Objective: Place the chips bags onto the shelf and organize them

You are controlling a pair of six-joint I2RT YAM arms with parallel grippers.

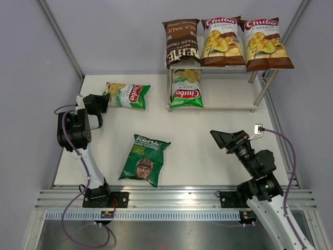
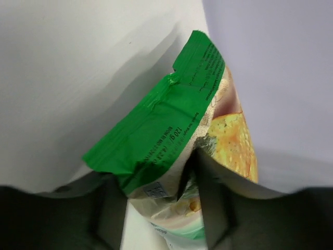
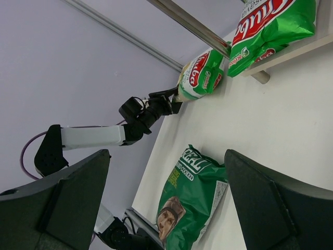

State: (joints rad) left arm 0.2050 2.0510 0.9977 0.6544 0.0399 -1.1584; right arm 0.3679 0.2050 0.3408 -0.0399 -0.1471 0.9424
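Shelf holds four bags. Unshelved: green Chuba bag at table left edge, REAL bag mid-front. Left gripper straddles Chuba end, pinch unclear; right gripper spread.

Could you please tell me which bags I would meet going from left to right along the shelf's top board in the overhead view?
Kettle bag → brown Chuba bag → second brown Chuba bag.

brown bags: Chuba Cassava Chips | dark bag: SEA SALT | dark-green bag: REAL
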